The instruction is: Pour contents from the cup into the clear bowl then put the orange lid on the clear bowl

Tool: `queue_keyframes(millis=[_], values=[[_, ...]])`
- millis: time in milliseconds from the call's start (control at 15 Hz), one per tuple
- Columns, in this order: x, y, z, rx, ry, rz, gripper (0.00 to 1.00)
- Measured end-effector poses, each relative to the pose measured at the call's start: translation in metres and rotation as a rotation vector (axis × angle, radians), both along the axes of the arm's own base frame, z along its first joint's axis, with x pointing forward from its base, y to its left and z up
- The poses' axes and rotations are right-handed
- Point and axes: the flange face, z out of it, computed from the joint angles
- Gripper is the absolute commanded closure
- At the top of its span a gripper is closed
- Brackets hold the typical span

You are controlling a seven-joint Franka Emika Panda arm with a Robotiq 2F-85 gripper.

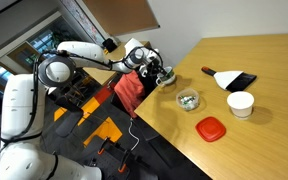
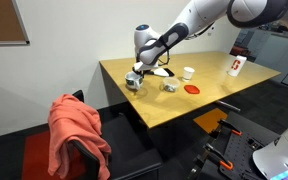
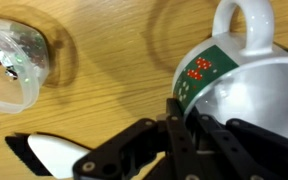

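In the wrist view, the cup (image 3: 239,100) fills the right half. Its white mouth is turned toward the camera and its looped handle (image 3: 242,22) points to 12 o'clock, so the line from the handle to the opposite wall runs from 12 to 6. The pincer (image 3: 174,108) enters from 6 o'clock and is clenched on the cup's wall at about 8 o'clock of the rim, with a dark finger (image 3: 172,125) pressed against it. Whether the cup's base rests on the wood cannot be told.

The green band (image 3: 199,70) below the rim carries small red marks, too blurred to read as letters.

The clear bowl (image 3: 14,65) sits at 9 o'clock from the cup, apart from it, with small mixed bits inside.

In an exterior view the orange lid (image 1: 211,128) lies flat on the table (image 1: 264,140) at 4 o'clock from the bowl, and a plain white cup (image 1: 241,104) stands at the bowl's 3 o'clock.
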Motion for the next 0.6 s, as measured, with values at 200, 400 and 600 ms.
queue_keyframes(millis=[200, 400, 600], values=[[0.003, -0.006, 0.000, 0.026, -0.011, -0.004, 0.97], [0.007, -0.012, -0.006, 0.029, -0.048, 0.001, 0.97], [0.011, -0.016, -0.016, 0.035, -0.088, 0.003, 0.97]])
